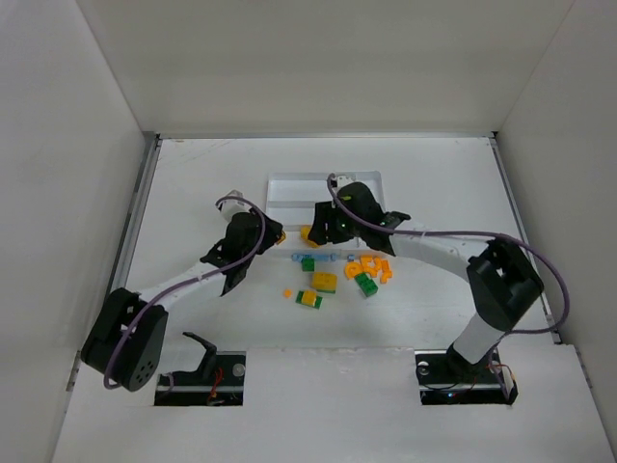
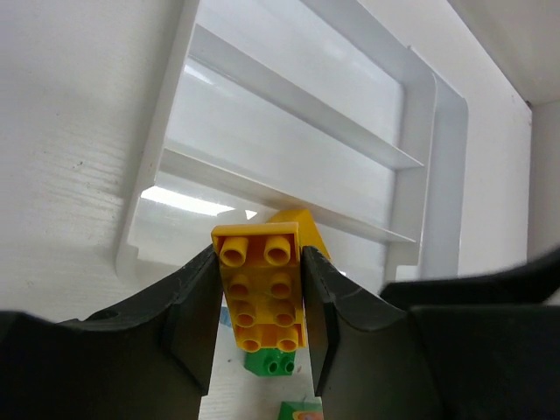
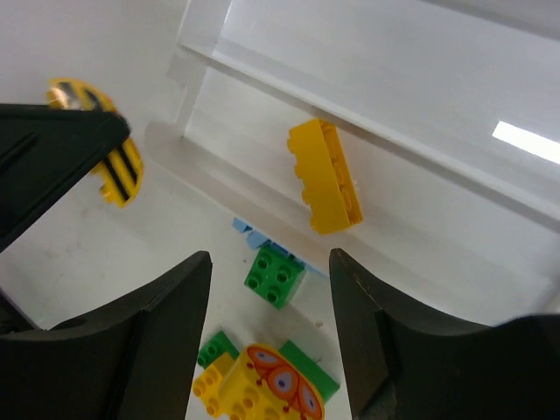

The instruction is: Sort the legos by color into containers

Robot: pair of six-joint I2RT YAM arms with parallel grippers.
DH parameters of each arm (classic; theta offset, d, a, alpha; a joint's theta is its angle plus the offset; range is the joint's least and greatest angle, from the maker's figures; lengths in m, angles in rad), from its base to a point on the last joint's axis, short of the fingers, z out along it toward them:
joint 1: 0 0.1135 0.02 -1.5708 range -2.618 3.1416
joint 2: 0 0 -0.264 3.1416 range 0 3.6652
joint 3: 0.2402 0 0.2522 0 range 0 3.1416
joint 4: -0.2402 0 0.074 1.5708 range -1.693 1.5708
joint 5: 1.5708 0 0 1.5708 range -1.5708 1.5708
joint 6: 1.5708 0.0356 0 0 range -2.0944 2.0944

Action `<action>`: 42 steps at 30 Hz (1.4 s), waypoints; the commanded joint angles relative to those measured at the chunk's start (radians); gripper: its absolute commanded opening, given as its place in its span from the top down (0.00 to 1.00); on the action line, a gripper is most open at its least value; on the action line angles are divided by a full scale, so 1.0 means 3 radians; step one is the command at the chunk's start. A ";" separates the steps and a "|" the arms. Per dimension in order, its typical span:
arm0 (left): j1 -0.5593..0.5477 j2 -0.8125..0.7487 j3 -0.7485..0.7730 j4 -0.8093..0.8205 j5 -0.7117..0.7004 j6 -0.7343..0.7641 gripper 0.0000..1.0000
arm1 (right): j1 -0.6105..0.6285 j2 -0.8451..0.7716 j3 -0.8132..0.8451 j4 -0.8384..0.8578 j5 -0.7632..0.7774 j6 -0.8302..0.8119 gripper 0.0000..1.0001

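My left gripper (image 2: 261,254) is shut on a yellow two-by-four lego (image 2: 262,293) and holds it just in front of the white tray (image 2: 289,96); it is seen at the tray's near left corner in the top view (image 1: 277,234). A second yellow lego (image 3: 325,175) lies in the tray's nearest long section. My right gripper (image 3: 269,258) is open and empty above a green lego (image 3: 276,276) and a yellow butterfly-print lego (image 3: 262,385); it hangs over the tray's near edge in the top view (image 1: 324,230).
Orange (image 1: 371,265), green (image 1: 365,283), yellow-green (image 1: 323,281) and light blue (image 1: 318,258) legos lie scattered on the table just in front of the tray (image 1: 289,183). White walls enclose the table. A yellow piece with black stripes (image 3: 114,171) shows by the left gripper's finger.
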State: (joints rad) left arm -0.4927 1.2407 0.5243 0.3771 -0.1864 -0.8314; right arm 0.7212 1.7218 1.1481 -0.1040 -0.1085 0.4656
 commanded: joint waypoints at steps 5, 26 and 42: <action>-0.0114 0.0368 0.0292 0.0093 -0.0457 -0.0286 0.79 | 0.0032 -0.0723 -0.0666 0.0765 0.0372 0.0089 0.42; -0.0395 0.0686 0.0323 0.0139 -0.1219 -0.1002 0.69 | 0.0124 -0.0963 -0.0989 0.1149 0.0326 0.0181 0.37; -0.0436 0.0655 0.0211 0.0134 -0.1179 -0.1202 0.59 | 0.0135 -0.1112 -0.1025 0.1022 0.0173 -0.0033 0.28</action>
State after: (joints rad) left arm -0.6163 1.4593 0.5949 0.4187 -0.4999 -1.1110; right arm 0.7540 1.4139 0.8474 0.1822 -0.0406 0.4782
